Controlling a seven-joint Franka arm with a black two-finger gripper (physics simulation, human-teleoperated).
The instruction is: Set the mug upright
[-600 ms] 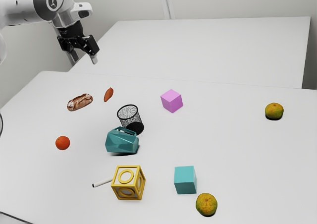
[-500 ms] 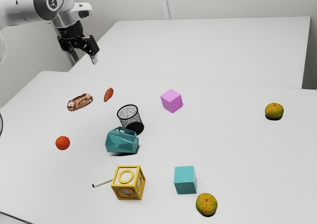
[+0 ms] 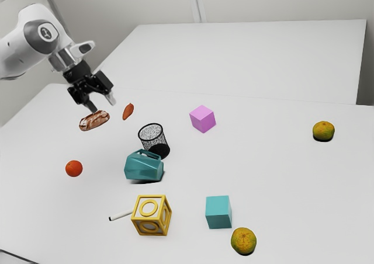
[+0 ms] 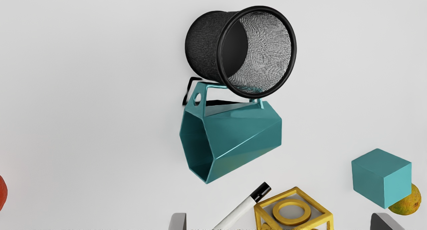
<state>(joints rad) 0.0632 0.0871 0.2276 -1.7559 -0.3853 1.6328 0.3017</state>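
Arm [image 3: 26, 45]: reaching in from exterior view's left | Gripper [image 3: 103, 105]: raised over table [image 3: 274, 170], far left, pointing downward; jaws wide apart | Teal faceted mug [image 3: 143, 168]: on its side, handle toward mesh pen cup [image 3: 151, 136].

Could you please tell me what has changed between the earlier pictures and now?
The gripper has moved down, closer to the table, in the exterior view. Nothing has been taken hold of; the fingers stand apart. The teal mug still lies on its side by the mesh cup, and the other objects stayed put.
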